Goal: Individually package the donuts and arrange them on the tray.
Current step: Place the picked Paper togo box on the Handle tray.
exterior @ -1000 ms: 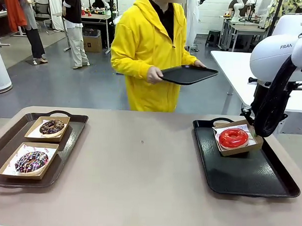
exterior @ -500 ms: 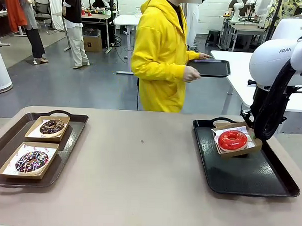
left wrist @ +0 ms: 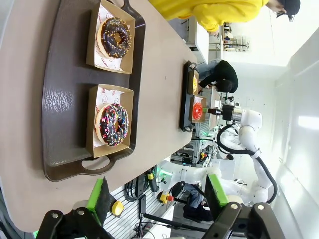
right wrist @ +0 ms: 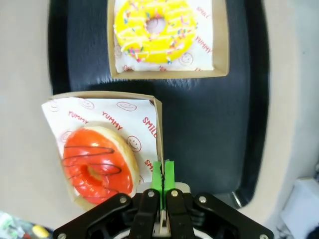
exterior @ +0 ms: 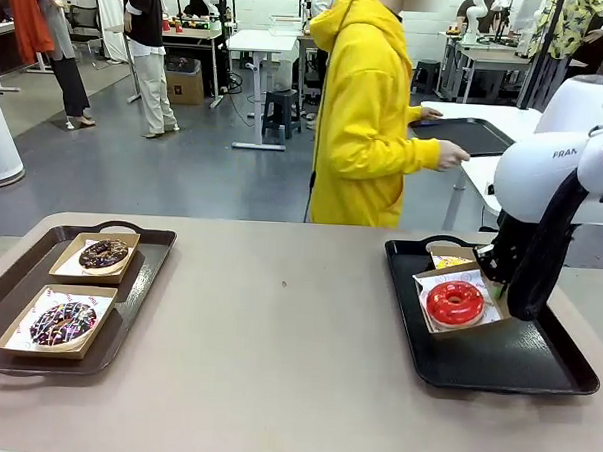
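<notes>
Glossy red-iced donut (right wrist: 98,167) in a matt brown cardboard box (right wrist: 155,117) lined with printed white paper, left of the jaws; smooth black plastic tray (right wrist: 239,104) beneath.

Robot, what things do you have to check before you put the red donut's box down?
1. Right gripper shut on the box wall: ok.
2. Red donut sits flat in its box: ok.
3. Bare spot on the black tray for it: ok.
4. Apart from the yellow donut's box: ok.
5. Person's hand away from the tray: ok.
6. Box bottom touching the tray: cannot tell.
</notes>
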Robot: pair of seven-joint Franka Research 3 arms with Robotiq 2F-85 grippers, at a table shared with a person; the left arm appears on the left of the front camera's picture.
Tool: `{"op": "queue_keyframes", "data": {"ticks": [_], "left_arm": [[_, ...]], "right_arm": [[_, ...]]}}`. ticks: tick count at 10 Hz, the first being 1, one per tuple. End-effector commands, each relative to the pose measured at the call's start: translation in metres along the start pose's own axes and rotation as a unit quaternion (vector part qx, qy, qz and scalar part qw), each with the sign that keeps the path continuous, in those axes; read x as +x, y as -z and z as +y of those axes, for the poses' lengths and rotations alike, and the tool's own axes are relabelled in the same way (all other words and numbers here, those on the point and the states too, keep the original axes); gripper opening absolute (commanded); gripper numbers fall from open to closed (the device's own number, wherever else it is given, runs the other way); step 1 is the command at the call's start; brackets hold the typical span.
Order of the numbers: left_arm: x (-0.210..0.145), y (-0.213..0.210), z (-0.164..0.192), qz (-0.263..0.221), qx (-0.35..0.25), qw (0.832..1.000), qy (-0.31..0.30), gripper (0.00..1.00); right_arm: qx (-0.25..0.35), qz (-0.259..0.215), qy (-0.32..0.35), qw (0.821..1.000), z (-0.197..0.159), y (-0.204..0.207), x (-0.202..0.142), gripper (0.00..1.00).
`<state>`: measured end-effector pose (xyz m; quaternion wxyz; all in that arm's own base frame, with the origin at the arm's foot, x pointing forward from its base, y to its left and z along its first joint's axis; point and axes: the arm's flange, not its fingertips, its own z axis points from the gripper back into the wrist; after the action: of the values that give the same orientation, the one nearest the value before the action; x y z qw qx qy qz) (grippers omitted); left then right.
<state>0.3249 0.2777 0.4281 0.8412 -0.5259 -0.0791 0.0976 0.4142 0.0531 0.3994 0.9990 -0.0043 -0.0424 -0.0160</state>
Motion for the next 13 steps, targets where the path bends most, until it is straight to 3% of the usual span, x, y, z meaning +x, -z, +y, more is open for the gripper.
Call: {"op": "queue_keyframes", "data": {"ticks": [1, 10, 11, 12, 13], "left_arm": [[-0.003, -0.001, -0.002, -0.006, -0.004, 1.0, 0.001, 1.0], [-0.003, -0.001, -0.002, -0.006, -0.004, 1.0, 0.001, 1.0], [-0.003, -0.001, -0.002, -0.006, -0.004, 1.0, 0.001, 1.0], [-0.003, -0.001, -0.002, -0.006, -0.004, 1.0, 0.001, 1.0], [-0.003, -0.001, -0.002, -0.006, -0.004, 1.0, 0.001, 1.0]], "right_arm": [[0.021, 0.012, -0.009, 1.0, 0.0, 0.014, -0.005, 0.01], [0.027, 0.041, 0.009, 0.999, -0.006, 0.044, 0.004, 0.01], [0.03, 0.043, 0.004, 0.999, -0.007, 0.044, 0.003, 0.48], [0.029, 0.045, 0.003, 0.999, -0.007, 0.045, 0.003, 0.6], [0.029, 0.046, 0.003, 0.999, -0.006, 0.044, 0.002, 1.0]]}}
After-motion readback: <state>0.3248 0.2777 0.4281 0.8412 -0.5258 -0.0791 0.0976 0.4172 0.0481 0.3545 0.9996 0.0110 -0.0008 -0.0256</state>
